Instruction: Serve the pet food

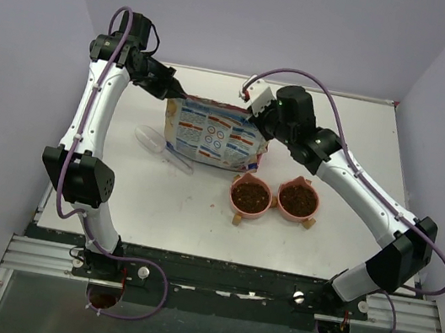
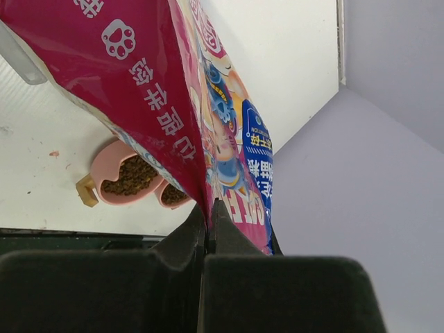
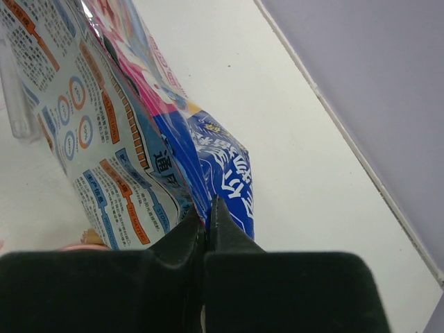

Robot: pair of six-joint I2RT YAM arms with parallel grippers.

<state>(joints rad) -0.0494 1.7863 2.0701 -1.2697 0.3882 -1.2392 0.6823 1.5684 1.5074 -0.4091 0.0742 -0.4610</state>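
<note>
The pet food (image 1: pixel 250 195) is dark brown kibble filling both salmon-pink cat-eared bowls (image 1: pixel 295 215) at the middle of the table; it also shows in the left wrist view (image 2: pixel 130 177). The printed bag (image 1: pixel 211 134) stands just behind the bowls. My left gripper (image 1: pixel 175 93) is shut on the bag's top left edge (image 2: pixel 182 125). My right gripper (image 1: pixel 258 119) is shut on the bag's top right edge (image 3: pixel 111 139). Both hold the bag upright between them.
A clear plastic scoop (image 1: pixel 157 146) lies on the white table left of the bag. Purple walls close in the back and sides. The table's far edge (image 3: pixel 333 118) runs close behind the bag.
</note>
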